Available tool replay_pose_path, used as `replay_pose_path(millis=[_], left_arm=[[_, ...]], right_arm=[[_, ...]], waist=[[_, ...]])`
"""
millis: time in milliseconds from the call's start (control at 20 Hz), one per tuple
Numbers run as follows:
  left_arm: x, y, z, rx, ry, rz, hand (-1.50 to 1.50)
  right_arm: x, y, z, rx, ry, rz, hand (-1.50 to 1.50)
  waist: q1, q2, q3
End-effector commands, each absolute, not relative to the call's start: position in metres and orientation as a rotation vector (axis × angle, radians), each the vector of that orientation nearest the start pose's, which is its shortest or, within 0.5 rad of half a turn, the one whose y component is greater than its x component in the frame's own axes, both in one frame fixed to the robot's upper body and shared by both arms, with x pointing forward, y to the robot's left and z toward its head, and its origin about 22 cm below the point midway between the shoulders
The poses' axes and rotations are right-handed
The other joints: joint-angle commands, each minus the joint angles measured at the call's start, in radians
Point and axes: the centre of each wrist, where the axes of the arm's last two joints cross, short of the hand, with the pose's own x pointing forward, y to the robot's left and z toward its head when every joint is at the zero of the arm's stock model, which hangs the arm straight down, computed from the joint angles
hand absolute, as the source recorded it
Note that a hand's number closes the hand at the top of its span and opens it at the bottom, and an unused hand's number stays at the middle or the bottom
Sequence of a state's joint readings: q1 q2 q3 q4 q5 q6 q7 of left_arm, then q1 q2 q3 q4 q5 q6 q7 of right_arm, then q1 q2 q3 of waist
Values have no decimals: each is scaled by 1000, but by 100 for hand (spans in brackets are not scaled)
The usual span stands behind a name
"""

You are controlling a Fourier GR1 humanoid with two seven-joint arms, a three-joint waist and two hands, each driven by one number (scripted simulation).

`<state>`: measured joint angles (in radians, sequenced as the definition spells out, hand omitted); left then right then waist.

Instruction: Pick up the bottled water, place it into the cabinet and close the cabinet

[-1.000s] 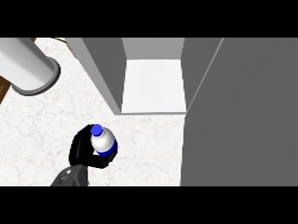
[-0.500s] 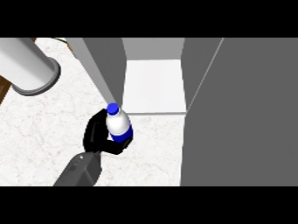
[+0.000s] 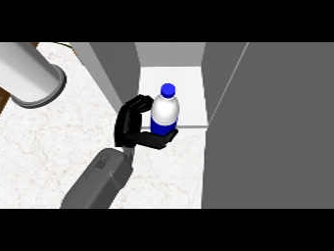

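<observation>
Clearance matters: the left hand (image 3: 131, 125), curled round the bottled water (image 3: 165, 111), should carry it upright, deep into the cabinet (image 3: 115, 68).

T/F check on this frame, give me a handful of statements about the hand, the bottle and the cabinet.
1. The left hand is curled round the water bottle. True.
2. The bottle lies on its side on the counter. False: it is upright, blue cap up, held at the cabinet's opening.
3. The cabinet is shut. False: it is open and its white floor shows inside.
4. The right hand is out of view. True.
5. The counter is pale and marbled. True.
</observation>
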<state>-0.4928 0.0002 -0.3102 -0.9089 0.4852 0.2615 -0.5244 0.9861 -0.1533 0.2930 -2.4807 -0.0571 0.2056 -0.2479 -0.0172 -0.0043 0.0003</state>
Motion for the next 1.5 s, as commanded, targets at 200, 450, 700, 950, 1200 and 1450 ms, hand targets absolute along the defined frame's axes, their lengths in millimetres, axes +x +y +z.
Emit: replay_pose_path(millis=[200,450,700,950,1200,1450], left_arm=[[365,75,20,-117,-1760,23,150],[381,65,28,7,-1718,65,150],[401,65,39,43,-1675,34,150],[410,79,22,259,-1680,-93,150],[417,101,13,350,-1622,-32,150],[429,107,31,354,-1652,76,150]], right_arm=[[37,-231,110,161,-1839,44,-150],[35,-244,117,184,-1846,70,-150],[39,-255,116,177,-1864,87,-150],[37,-248,110,186,-1857,88,-150],[42,-254,111,210,-1874,106,-150],[42,-253,100,199,-1873,91,-150]], waist=[[-18,7,0],[-43,13,-1],[-39,15,0],[-63,23,0],[-53,34,-1],[-70,35,-1]])
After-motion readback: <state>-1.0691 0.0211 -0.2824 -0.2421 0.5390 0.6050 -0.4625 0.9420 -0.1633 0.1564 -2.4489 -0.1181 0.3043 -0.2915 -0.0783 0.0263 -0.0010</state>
